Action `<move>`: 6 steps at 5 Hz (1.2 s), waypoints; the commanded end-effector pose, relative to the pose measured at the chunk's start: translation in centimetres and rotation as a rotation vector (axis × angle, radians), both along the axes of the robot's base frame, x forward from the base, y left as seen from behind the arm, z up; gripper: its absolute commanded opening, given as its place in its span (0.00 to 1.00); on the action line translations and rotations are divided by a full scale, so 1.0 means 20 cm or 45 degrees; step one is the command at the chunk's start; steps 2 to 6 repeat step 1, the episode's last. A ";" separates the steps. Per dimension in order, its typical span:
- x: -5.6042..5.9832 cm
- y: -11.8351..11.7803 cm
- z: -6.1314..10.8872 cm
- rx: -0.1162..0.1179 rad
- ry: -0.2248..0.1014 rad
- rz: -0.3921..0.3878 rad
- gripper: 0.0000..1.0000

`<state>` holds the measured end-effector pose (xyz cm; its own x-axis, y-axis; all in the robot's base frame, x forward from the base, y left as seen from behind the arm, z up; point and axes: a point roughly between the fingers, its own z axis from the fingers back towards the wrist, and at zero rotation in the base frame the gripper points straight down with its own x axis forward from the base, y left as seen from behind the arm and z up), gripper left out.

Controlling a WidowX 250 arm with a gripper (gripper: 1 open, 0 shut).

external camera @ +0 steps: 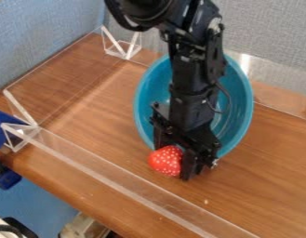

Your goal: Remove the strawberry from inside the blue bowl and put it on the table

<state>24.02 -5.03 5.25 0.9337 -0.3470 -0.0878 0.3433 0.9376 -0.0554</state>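
The red strawberry (166, 161) sits low on the wooden table (93, 102), just in front of the blue bowl (237, 104). My black gripper (180, 158) points straight down with its jaws shut on the strawberry's right side. The arm rises from there over the bowl's front rim and hides much of the bowl's inside. The strawberry is outside the bowl, at table level; whether it touches the wood I cannot tell.
A low clear acrylic wall (105, 177) runs along the table's front edge, close to the strawberry. Clear triangular brackets stand at the left (19, 130) and at the back (118, 42). A grey wall backs the scene.
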 end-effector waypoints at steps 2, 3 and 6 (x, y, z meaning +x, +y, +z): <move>0.03 0.01 0.08 -0.023 -0.085 0.006 0.00; 0.03 0.01 0.08 -0.023 -0.085 0.006 0.00; 0.03 0.01 0.08 -0.023 -0.085 0.006 0.00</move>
